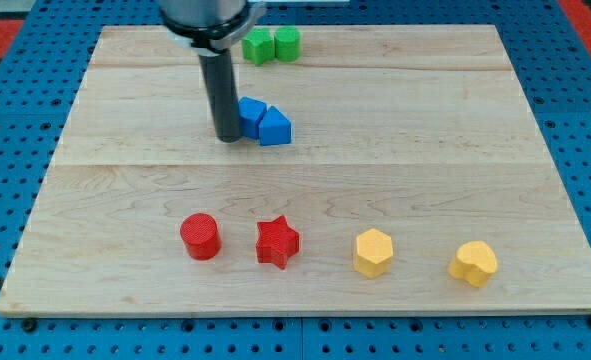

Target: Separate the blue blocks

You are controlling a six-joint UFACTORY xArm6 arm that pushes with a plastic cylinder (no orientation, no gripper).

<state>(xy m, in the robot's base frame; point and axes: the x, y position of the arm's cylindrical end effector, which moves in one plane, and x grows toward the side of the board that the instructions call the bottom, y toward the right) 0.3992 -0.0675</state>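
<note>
My tip (227,137) resting against view's left side of blue cube (250,113); blue triangular block (274,127) touching cube's right. Green pair (272,45) sitting at top; red cylinder (201,237), red star (277,242), two yellow blocks (373,252) (473,263) lining bottom.

Blue cube (250,111) touching blue triangle (274,127), upper middle of board

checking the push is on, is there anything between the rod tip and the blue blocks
Nothing. In the camera view my tip sits right against the left side of the blue cube, which touches the blue triangular block on its right.
</note>
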